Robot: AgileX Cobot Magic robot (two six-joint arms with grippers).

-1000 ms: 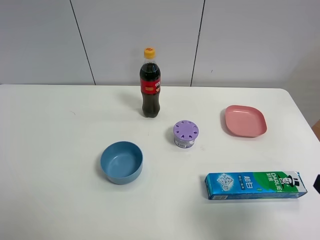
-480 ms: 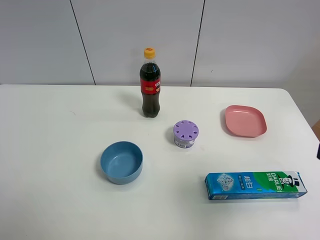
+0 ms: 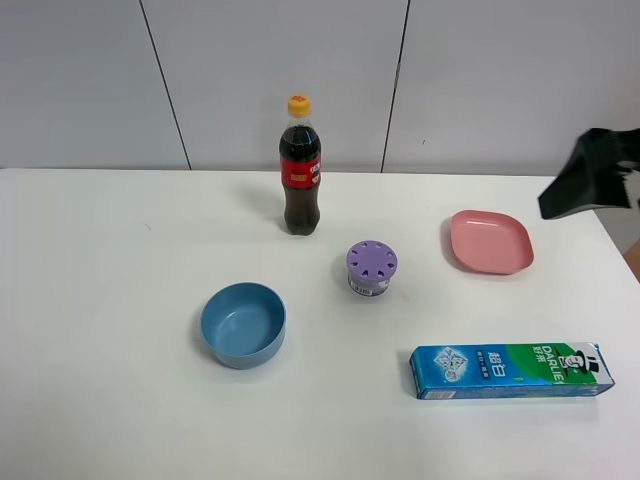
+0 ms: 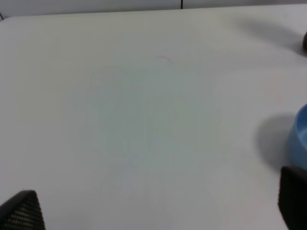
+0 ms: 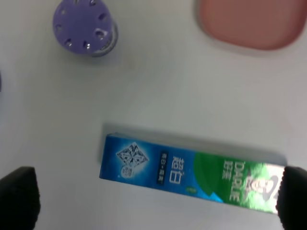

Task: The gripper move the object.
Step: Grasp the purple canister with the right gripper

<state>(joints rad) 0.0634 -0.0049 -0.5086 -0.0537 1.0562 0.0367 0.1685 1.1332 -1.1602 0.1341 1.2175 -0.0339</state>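
The object, a small round container with a purple holed lid (image 3: 371, 268), stands upright in the middle of the white table. It also shows in the right wrist view (image 5: 85, 26), far from the fingers. My right arm (image 3: 595, 185) shows as a blurred black shape high at the right edge, beyond the pink plate. My right gripper (image 5: 153, 206) is open and empty, hovering above the toothpaste box. My left gripper (image 4: 158, 211) is open and empty over bare table; it is out of the exterior view.
A cola bottle (image 3: 300, 165) stands behind the container. A blue bowl (image 3: 243, 324) sits front left and shows in the left wrist view (image 4: 301, 139). A pink plate (image 3: 489, 241) lies to the right. A toothpaste box (image 3: 510, 371) lies front right.
My right arm has swung up into view at the right edge, from barely showing low at the edge to high beside the pink plate. Nothing on the table has moved.
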